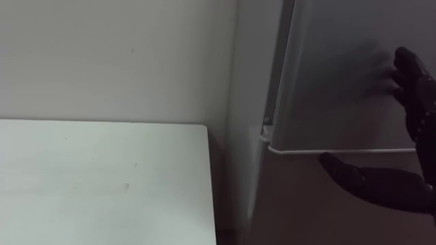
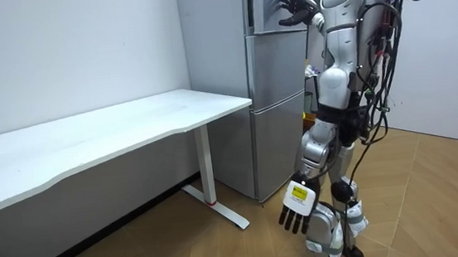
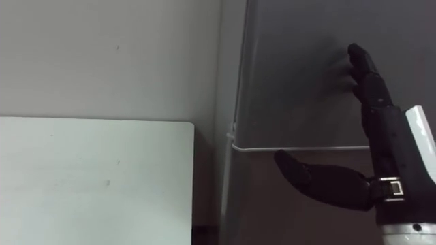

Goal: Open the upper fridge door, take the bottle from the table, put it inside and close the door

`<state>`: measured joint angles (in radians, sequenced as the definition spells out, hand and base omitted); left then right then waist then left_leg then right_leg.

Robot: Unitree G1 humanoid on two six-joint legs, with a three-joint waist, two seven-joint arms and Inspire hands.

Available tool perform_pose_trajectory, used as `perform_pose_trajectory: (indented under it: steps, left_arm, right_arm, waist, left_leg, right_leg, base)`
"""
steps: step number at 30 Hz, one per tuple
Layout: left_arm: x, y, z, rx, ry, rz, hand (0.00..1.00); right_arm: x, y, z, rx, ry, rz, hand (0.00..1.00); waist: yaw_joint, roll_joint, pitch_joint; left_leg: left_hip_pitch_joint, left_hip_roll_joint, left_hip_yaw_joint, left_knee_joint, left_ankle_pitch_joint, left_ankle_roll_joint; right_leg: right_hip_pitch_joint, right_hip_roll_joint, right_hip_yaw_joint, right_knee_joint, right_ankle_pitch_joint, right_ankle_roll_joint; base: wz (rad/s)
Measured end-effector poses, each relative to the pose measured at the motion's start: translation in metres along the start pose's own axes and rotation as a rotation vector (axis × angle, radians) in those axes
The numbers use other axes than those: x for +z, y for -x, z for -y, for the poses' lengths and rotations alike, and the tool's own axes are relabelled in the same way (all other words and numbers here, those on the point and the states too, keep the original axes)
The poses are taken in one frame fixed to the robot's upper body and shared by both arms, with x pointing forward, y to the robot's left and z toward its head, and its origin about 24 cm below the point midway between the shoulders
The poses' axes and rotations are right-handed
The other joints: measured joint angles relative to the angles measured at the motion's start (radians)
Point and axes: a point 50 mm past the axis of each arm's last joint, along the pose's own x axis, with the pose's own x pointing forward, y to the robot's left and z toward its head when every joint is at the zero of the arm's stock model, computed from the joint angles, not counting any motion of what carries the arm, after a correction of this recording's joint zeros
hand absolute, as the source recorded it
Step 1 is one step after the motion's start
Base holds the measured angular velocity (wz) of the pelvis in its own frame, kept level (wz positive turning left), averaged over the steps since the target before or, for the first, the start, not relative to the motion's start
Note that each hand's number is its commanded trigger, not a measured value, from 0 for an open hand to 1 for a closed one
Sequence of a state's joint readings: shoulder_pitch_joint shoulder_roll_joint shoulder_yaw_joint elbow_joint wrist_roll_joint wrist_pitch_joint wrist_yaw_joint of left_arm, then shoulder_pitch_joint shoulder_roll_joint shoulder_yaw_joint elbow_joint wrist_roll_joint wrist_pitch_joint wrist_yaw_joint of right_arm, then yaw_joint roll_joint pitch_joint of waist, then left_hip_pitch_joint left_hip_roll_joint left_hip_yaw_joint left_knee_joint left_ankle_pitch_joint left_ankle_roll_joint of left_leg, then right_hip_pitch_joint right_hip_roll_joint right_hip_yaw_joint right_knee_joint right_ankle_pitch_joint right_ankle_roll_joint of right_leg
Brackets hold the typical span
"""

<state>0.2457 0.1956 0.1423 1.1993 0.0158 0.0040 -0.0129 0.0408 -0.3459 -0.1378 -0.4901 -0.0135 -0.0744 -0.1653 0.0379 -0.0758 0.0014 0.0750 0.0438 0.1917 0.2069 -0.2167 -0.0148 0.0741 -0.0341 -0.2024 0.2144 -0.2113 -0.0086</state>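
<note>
while the robot is standing close in front of the fridge, just past the desk's right edge, its right hand is spreading flat at the upper door, touching it or very nearly. the fingers are pointing up at a slant, the thumb is reaching out below the seam where the middle door begins, and the hand is gripping nothing. the left hand is hanging low beside the leg in the room view, fingers relaxed, carrying nothing either. with both hands free, i cannot tell where the bottle is; it may be sitting behind that door already.

the upper door is looking shut or nearly so, so i am judging this the door step, most likely pressing it closed. if so, the next move is calling for a steady push until the door is seating along its whole edge. if the bottle is waiting elsewhere, the door is needing to be pulled open first.

counting: one fridge with three doors, one desk, two hands.
</note>
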Motion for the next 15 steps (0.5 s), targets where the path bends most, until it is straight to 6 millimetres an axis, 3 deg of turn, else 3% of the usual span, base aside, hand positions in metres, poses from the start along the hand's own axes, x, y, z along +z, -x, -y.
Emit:
perform_pose_trajectory:
  steps: [15]
  left_arm:
    - [0.017,-0.001,-0.001,-0.009,-0.057,0.052,0.00]
  right_arm:
    - [-0.006,-0.015,0.004,-0.116,0.032,0.008,0.00]
  waist:
    - [0.052,-0.002,0.0037]
  left_leg:
    - [-0.013,-0.002,-0.029,0.012,0.000,0.000]
  right_leg:
    - [0.009,-0.001,-0.031,-0.012,0.003,0.000]
  base:
    - [0.06]
